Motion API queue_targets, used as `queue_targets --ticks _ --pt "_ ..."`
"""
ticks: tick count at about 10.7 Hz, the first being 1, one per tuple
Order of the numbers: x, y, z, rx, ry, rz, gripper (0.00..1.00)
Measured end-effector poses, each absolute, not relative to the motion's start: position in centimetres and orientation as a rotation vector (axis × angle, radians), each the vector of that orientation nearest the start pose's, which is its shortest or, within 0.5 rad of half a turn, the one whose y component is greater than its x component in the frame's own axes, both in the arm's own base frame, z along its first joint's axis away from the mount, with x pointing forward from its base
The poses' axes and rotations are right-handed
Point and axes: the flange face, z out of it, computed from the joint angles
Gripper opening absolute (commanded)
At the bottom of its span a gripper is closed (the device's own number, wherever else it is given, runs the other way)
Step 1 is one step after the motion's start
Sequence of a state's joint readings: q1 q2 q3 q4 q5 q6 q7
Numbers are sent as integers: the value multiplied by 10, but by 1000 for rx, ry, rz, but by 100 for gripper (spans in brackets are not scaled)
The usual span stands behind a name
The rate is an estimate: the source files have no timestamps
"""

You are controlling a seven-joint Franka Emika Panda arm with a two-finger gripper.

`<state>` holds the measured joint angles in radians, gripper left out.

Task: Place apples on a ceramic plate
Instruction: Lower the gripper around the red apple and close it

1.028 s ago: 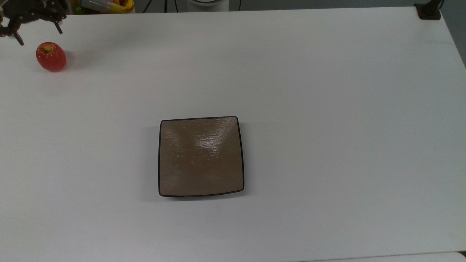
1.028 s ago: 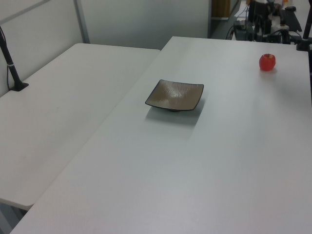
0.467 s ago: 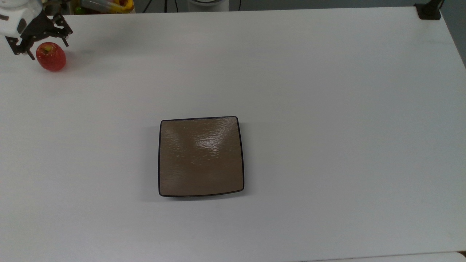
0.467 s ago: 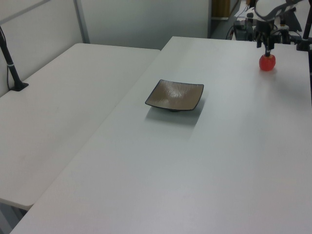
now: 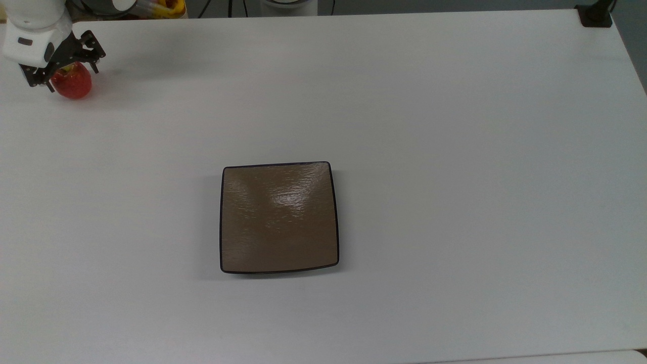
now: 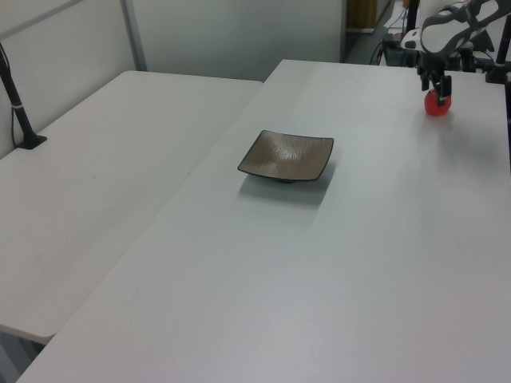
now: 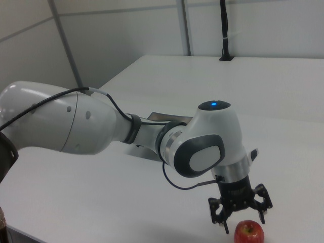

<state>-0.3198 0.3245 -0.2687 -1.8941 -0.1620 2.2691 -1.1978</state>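
The small red apple point(image 5: 74, 86) sits on the white table near the top view's far left corner; it also appears in the left view point(image 6: 436, 105) and the right view point(image 7: 248, 233). My gripper point(image 5: 72, 78) is directly over it and open, with one black finger on each side of the apple's top point(image 6: 436, 94) point(image 7: 244, 223). I cannot tell whether the fingers touch it. The square brown ceramic plate point(image 5: 279, 227) lies bare in the middle of the table point(image 6: 286, 155), well away from the apple. In the right view the arm hides most of it.
A black clamp post point(image 5: 596, 14) stands at the top view's top right corner. Colourful clutter point(image 5: 151, 7) lies beyond the table's far edge near the arm. In the left view a second white table point(image 6: 96, 167) adjoins, carrying a black pole point(image 6: 17, 104).
The gripper came in from the top view's upper left and dropped over the apple, fingers still spread. Apple and plate have not moved.
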Motion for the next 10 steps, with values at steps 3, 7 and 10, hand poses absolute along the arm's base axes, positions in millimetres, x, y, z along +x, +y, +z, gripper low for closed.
queue_targets --ticks 3,7,10 --pt "522 -346 330 -3092 -1270 291 100" --pt "517 -346 320 -3078 -1313 337 56" --pt "515 -347 319 -3077 -1318 346 0"
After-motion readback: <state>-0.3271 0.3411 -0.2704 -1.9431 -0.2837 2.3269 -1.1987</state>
